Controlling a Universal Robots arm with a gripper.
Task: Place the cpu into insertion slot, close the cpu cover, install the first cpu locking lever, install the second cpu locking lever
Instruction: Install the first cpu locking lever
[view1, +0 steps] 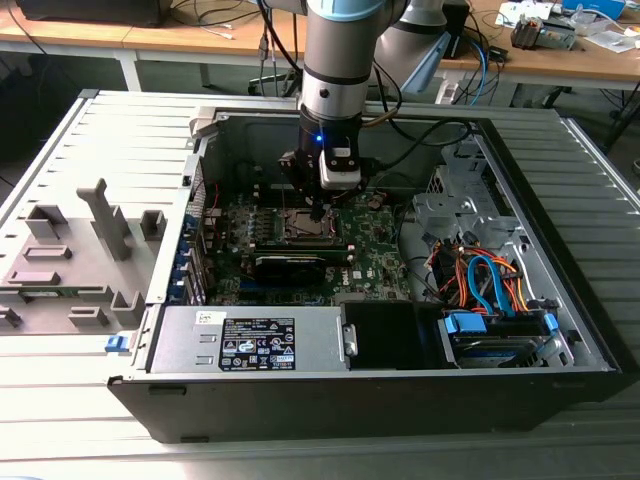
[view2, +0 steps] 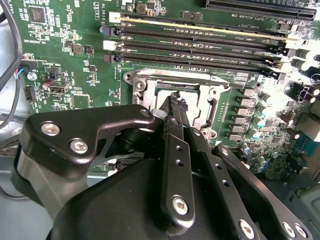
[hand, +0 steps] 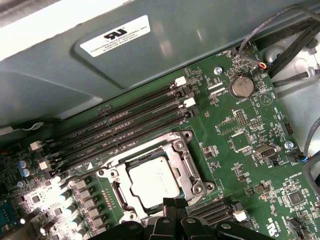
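The insertion slot (hand: 186, 165) is a square socket with a silver metal rim on the green motherboard (hand: 235, 150). The silver cpu (hand: 152, 182) lies flat inside it, and the metal cpu cover (hand: 120, 162) lies down around the cpu as a frame. My gripper (hand: 174, 204) hangs just above the socket's edge, its black fingers (view2: 170, 107) pressed together with nothing between them. In the second wrist view the gripper (view2: 176, 97) covers the middle of the socket (view2: 145, 82). In the exterior view the gripper (view1: 318, 212) points down at the socket (view1: 300, 228). The locking levers can be made out.
Long black memory slots (hand: 125, 125) run beside the socket. A long black card (view1: 300, 265) lies in front of it. The open case (view1: 376, 377) walls in a power supply (view1: 250, 342) and drive cables (view1: 490, 285). A grey fixture tray (view1: 70, 260) sits at the exterior view's left.
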